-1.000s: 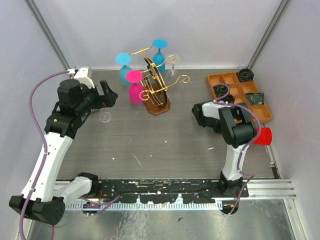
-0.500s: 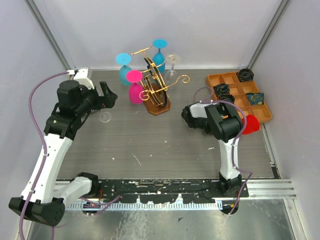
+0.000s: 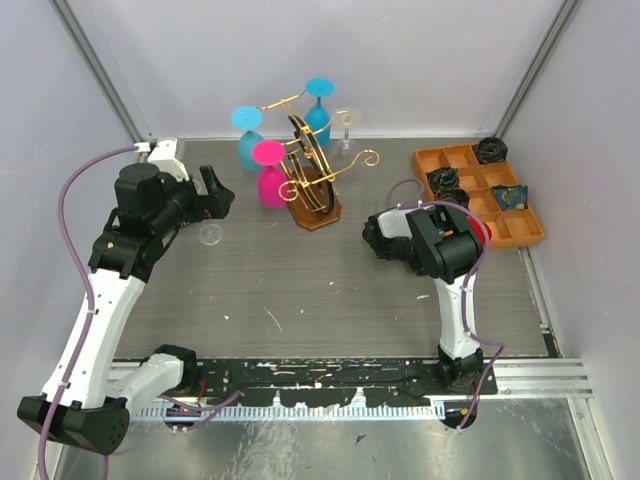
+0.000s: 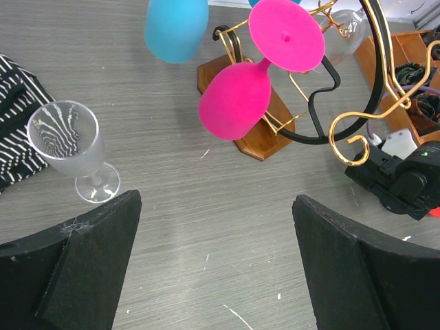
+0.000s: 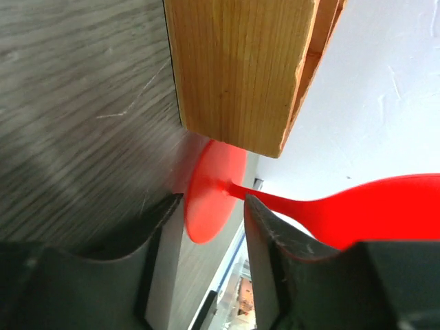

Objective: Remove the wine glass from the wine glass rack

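Toward the far edge of the worktop, near its middle, stands the wine glass rack (image 3: 318, 190), and a pink wine glass (image 4: 237, 100) hangs from it upside down. Its foot is caught up in the gold wire, its bowl is dropped low, and the stem slants down toward the left edge.

The left fingers (image 4: 89, 261) are spread wide and hold nothing. From the left wrist view, that pink bowl lies straight ahead of the gap, well apart from both tips. A clear glass (image 4: 65, 137) stands upright on the worktop just off the left finger, so a straight run in looks tight on that side.

The left arm is plainly the nearer one to the rack. Over by the right edge, the right fingers (image 5: 275, 240) are opening near a red wine glass (image 5: 371, 199), already off the rack. It lies tipped nearly flat with its stem beyond the fingertips and its foot just beside the wall of the orange tray (image 5: 234, 69).

Two blue glasses (image 3: 248, 135) are also hanging at the rack's far side.
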`<state>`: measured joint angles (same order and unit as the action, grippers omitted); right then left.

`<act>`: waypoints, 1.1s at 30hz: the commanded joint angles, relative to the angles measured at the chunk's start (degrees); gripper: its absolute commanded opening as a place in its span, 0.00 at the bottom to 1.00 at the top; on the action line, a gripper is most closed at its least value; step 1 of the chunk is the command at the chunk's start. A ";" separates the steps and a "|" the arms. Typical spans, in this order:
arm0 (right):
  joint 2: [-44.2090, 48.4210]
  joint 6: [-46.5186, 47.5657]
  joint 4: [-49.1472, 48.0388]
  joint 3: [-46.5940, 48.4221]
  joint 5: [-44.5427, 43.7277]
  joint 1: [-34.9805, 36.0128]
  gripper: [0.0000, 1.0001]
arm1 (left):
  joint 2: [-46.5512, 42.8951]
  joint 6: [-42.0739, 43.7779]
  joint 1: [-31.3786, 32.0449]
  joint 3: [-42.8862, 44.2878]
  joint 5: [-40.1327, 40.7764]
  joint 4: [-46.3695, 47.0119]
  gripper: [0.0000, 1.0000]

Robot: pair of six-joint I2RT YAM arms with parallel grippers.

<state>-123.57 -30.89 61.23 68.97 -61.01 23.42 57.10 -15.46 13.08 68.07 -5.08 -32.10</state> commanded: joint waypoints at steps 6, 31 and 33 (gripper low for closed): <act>-2.38 -5.14 -7.86 1.91 13.37 3.51 0.57 | -0.77 0.60 0.29 -0.96 0.57 0.61 0.98; 14.89 0.25 -7.66 -0.02 12.80 3.98 0.74 | -1.37 1.01 0.52 -1.26 1.83 0.03 0.98; 16.36 3.08 -6.70 0.08 11.38 2.58 0.79 | -1.09 0.97 0.48 -1.12 1.74 0.02 0.98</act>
<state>-111.39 -30.87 57.52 68.69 -51.05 28.84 56.25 -15.03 13.39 67.29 -3.73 -32.12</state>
